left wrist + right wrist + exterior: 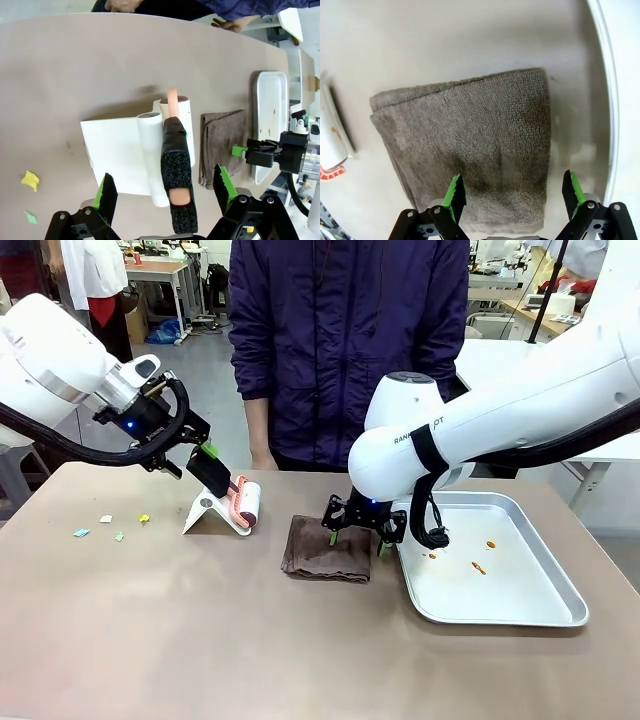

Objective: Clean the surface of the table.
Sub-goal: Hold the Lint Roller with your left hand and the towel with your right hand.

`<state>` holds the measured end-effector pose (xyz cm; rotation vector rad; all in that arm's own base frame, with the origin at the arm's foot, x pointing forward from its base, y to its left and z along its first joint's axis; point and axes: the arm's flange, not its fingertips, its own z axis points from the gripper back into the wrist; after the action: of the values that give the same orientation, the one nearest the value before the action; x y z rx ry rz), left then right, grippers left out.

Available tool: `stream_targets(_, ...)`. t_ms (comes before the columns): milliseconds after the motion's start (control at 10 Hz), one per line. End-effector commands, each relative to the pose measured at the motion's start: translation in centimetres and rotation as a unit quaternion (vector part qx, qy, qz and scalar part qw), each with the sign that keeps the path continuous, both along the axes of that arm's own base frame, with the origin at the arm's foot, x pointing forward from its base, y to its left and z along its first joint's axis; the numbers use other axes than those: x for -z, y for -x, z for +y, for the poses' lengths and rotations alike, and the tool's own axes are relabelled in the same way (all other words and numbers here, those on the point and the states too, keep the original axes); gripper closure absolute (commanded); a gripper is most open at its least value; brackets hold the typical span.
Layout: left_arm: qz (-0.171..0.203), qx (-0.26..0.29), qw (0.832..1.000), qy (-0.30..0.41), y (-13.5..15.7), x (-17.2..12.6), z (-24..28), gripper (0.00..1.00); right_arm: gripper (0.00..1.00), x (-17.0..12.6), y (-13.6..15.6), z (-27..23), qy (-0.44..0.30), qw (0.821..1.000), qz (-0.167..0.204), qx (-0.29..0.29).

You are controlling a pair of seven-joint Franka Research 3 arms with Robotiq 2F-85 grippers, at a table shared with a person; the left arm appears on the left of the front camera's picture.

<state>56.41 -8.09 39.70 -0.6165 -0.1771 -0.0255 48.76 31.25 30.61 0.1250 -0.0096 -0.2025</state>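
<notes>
Well, in the front view your metal tray [500, 619] holds a few orange bits [478, 567] and sits at the right end of the table [200, 640]. Coloured paper scraps [105, 519] lie toward its left end, and a person [350, 340] in a dark blue jacket stands behind.

In the left wrist view, your left gripper [163, 176] has its fingers spread wide either side of the lint roller [176, 150] handle, clear of it. The roller rests on a white stand [112, 155].

In the right wrist view, your right gripper [512, 180] hangs with fingers parted over the folded brown towel [470, 135], which lies just beside the tray.
</notes>
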Motion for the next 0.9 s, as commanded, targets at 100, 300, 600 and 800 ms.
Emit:
stream_targets(100,-0.002,0.025,0.999,0.021,-0.5,0.1,-0.2,0.0,0.0,0.1,-0.3,0.7,0.013,1.0,-0.014,0.016)
stream_targets(300,-0.003,0.039,0.999,0.032,-0.4,0.2,-0.3,0.0,0.0,0.3,-0.3,0.7,0.014,1.0,-0.013,0.016)
stream_targets(600,0.002,0.045,0.998,0.043,-0.4,0.4,0.3,0.6,0.59,0.5,-0.3,0.8,0.01,1.0,-0.007,0.008)
stream_targets(800,0.0,0.048,0.998,0.041,-0.4,0.4,0.8,1.0,1.0,0.6,-0.3,0.8,0.005,1.0,-0.001,0.006)
